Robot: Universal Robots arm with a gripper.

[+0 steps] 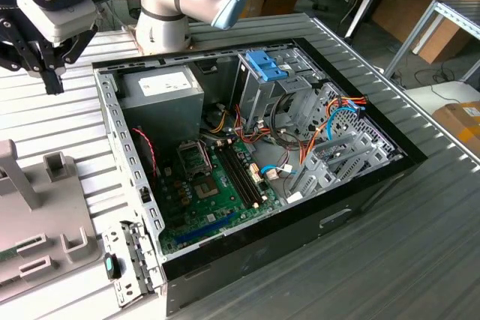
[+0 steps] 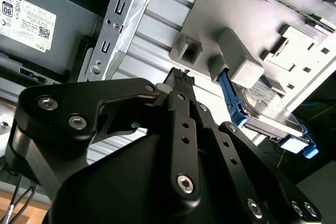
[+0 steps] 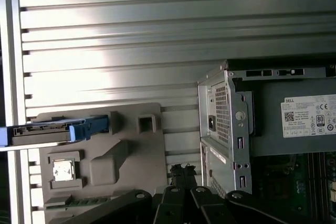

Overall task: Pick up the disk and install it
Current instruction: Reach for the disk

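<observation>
Blue-framed disk [image 3: 44,131] stands on edge in a slot at the grey holder's [image 3: 131,150] corner (prob. so its top rim is free to grab). Gripper [image 3: 181,169], pinched narrow w/ nothing held, hovers btwn holder and PC case [image 3: 226,124].

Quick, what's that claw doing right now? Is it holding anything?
Gripper: closed, empty, above the ribbed table; the disk stands in the grey holder, apart from it.
</observation>
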